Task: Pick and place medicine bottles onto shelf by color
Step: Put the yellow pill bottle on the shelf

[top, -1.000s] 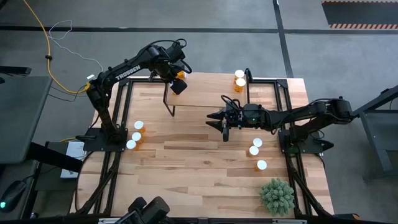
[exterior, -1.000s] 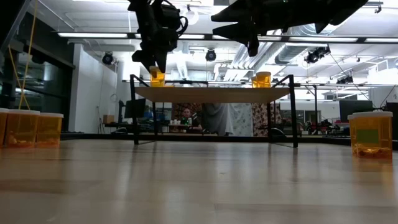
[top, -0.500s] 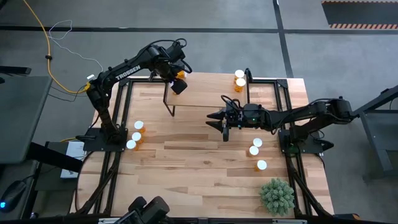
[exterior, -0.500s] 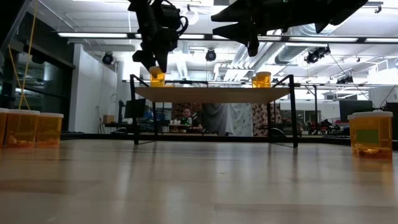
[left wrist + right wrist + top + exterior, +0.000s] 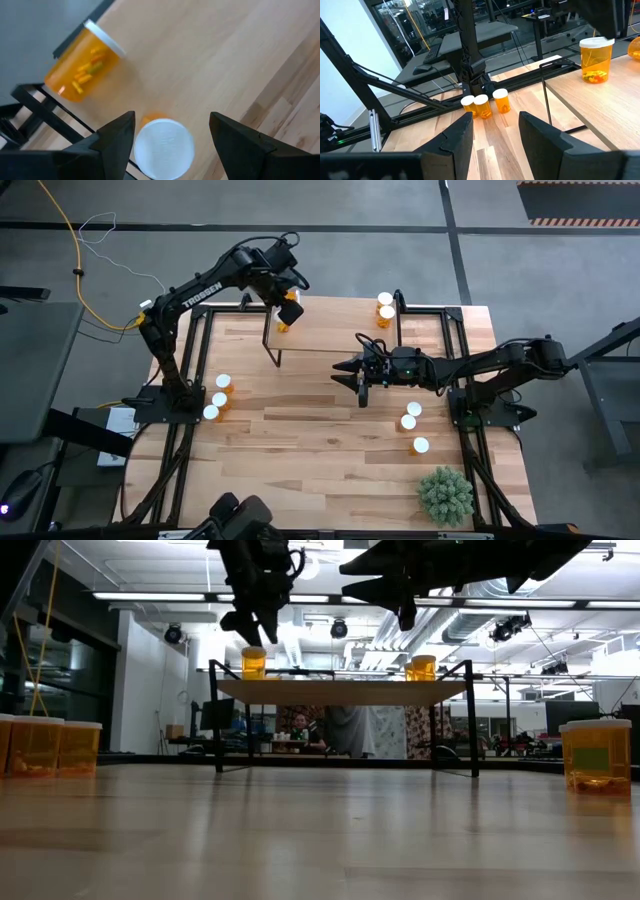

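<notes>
Left tool (image 5: 288, 300): fingers (image 5: 117, 137) spread apart, holding nothing, poised above the shelf's (image 5: 330, 330) left end. Directly beneath it, between the fingers in the wrist view, stands a white-capped orange bottle (image 5: 163, 146), upright on the shelf board near its left edge; in the low view this bottle (image 5: 254, 663) stands clear below the tool (image 5: 252, 625), not touched.

Right tool (image 5: 345, 373): hovering above the table (image 5: 330, 435) near its centre, just in front of the shelf; fingers (image 5: 451, 142) parted, nothing between them.

Shelf: light-wood board on thin black legs, along the far edge of the table.

Further bottles on the shelf: two (image 5: 386, 307) at the right end, close together near the far right corner. The left wrist view also shows a second orange bottle (image 5: 83, 62) farther back on the board.

Bottles on the table: three (image 5: 218, 398) clustered by the left edge; two (image 5: 410, 416) near the right edge, with a third (image 5: 421, 446) just nearer the front.

Plant (image 5: 445, 494): green, spiky, at the front right corner of the table.
</notes>
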`<state>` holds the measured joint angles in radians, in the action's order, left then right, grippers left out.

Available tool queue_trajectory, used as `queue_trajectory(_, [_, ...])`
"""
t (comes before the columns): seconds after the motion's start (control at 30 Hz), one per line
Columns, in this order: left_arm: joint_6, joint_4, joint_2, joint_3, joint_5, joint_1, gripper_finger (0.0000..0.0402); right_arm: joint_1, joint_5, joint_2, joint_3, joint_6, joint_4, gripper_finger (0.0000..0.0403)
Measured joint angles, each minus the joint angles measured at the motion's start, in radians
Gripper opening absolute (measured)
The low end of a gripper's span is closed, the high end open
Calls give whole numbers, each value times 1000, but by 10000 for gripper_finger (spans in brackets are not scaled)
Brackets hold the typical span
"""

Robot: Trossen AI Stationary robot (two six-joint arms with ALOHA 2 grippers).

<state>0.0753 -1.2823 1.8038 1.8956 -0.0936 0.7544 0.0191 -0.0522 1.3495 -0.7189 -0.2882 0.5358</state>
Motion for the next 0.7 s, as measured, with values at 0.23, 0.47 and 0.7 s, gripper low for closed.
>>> queue_trajectory(0.23, [-4, 5, -2, 77, 13, 0, 244, 0, 0, 0, 0, 0, 0, 152])
queue_trajectory(0.47, [-50, 119, -74, -4, 23, -49, 205, 0, 3, 0, 0, 1, 0, 152])
queue_trajectory(0.7, [-43, 549, -340, -392, 91, -107, 102, 0, 34, 0, 0, 0, 1, 152])
